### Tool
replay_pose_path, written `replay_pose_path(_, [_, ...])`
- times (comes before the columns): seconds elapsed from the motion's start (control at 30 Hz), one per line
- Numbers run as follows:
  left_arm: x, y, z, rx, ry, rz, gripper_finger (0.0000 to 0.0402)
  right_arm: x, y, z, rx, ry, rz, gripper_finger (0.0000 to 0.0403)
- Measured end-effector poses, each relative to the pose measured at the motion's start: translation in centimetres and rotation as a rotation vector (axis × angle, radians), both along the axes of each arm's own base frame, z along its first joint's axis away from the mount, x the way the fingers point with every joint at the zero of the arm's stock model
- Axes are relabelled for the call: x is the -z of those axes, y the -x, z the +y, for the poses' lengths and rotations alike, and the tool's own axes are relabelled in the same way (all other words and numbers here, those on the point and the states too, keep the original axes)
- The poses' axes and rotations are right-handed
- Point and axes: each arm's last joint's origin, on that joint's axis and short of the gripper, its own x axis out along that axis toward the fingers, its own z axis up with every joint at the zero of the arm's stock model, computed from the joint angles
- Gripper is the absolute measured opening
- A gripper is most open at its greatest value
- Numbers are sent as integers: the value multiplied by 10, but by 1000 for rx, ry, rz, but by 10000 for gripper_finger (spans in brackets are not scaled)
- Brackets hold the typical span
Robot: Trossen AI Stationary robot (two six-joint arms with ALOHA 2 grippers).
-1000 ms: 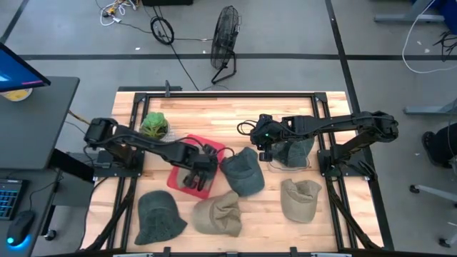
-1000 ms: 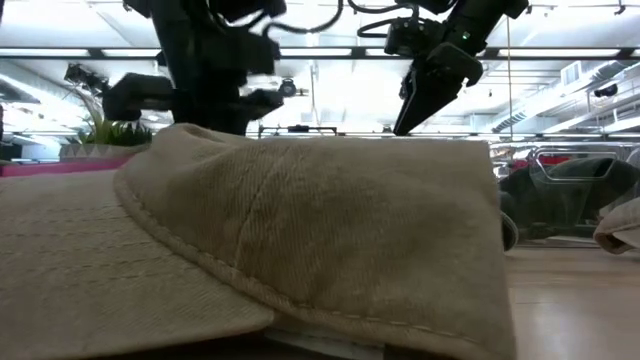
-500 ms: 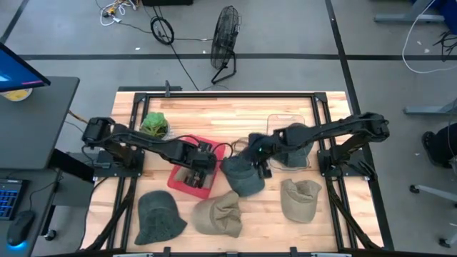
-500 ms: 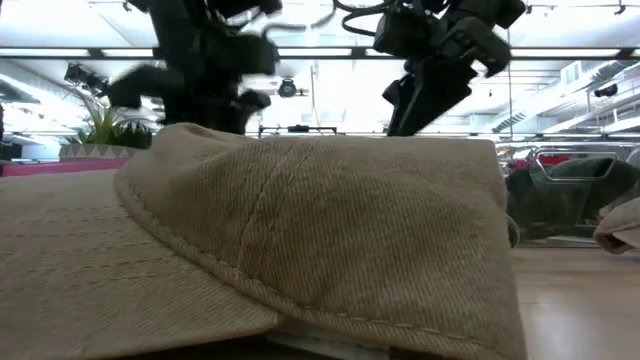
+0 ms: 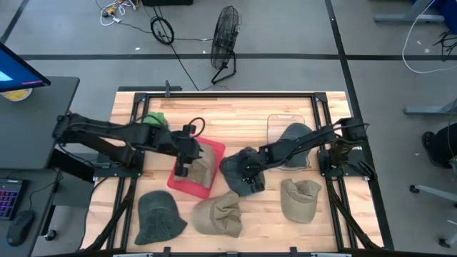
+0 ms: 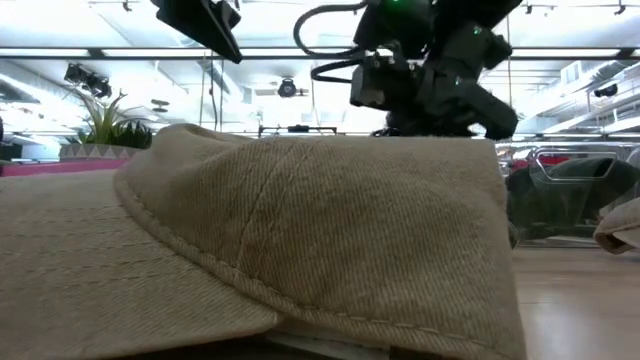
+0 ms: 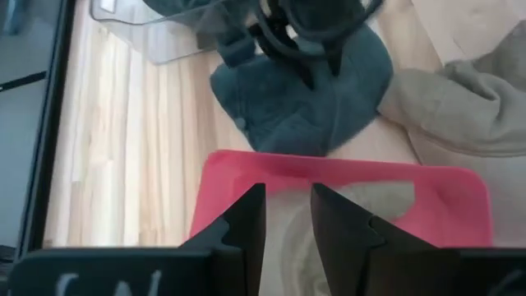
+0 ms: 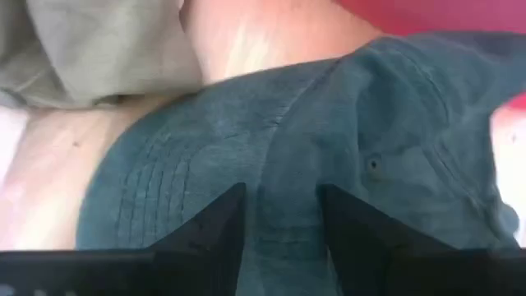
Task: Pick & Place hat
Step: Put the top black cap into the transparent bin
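Observation:
A dark green hat [image 5: 241, 180] lies flat on the table right of the red tray [image 5: 187, 187]. My right gripper [image 5: 248, 168] is low over its crown, open, and in the right wrist view [image 8: 283, 222] its fingers stand on either side of a ridge in the green cloth [image 8: 246, 123]. A tan hat [image 5: 203, 164] lies inside the red tray. My left gripper [image 5: 183, 164] hovers over the tray's left part, open by a narrow gap [image 7: 288, 218] and holding nothing. My right gripper comes at the dark green hat's crown [image 8: 283, 164] from above, slanting in from the table's right. I cannot tell whether its fingertips touch the cloth. The hat lies flat on the table.
A clear container [image 5: 285, 125] with another dark green hat [image 5: 294, 143] sits at the right. Along the near edge lie a green hat [image 5: 161, 216] and two tan hats [image 5: 220, 213] [image 5: 300, 198]. A plant [image 5: 153, 123] stands far left. A tan hat [image 6: 300, 240] blocks the low view.
My right gripper has travelled from beside the clear container toward the table's left and near edge, and down onto the dark green hat. My left gripper has risen above the red tray, uncovering the tan hat lying there.

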Motion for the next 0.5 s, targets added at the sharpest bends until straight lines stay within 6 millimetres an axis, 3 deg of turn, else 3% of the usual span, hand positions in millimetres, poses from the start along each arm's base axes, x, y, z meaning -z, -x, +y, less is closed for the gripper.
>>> replay_pose_path(0.1, [0,0,0,1,0,0,101,0,-1,0,-39,20,-16,124])
replay_pose_path(0.27, [6,-4,-1,-1,-1,32,101,-10,3,0,-42,25,-6,17])
replay_pose_path(0.4, [8,-6,-1,-3,-1,40,101,-30,8,2,-35,26,-1,20])
replay_pose_path(0.5, [9,-8,-1,-4,1,33,101,-66,15,6,-4,50,-16,10])
